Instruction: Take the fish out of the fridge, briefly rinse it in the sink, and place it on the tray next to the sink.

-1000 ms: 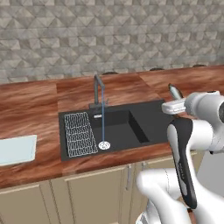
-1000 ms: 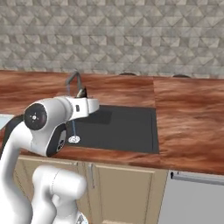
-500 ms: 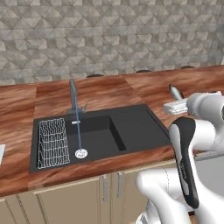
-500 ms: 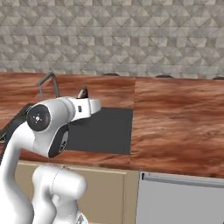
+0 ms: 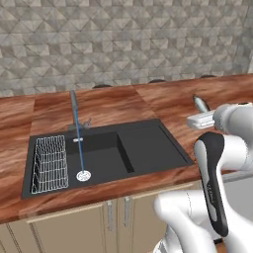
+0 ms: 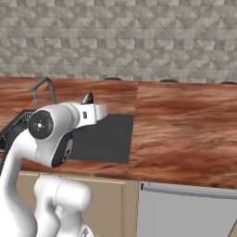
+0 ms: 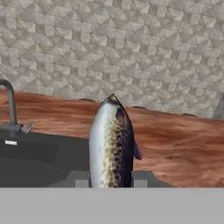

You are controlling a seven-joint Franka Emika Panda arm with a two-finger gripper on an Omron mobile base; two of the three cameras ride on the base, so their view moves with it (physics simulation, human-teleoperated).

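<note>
The fingers [image 7: 111, 183] are clamped on the fish [image 7: 111, 142], which stands up between them with its speckled grey body pointing toward the stone wall [image 7: 131, 52]. The fish [image 5: 200, 103] is held above the wooden worktop [image 5: 168, 101], to the right of the black sink [image 5: 106, 155] with its one basin, faucet [image 5: 75, 111] and wire rack [image 5: 49, 163].

Grey stone-tile wall [image 5: 123, 44] behind a reddish wooden counter [image 6: 185, 125].
</note>
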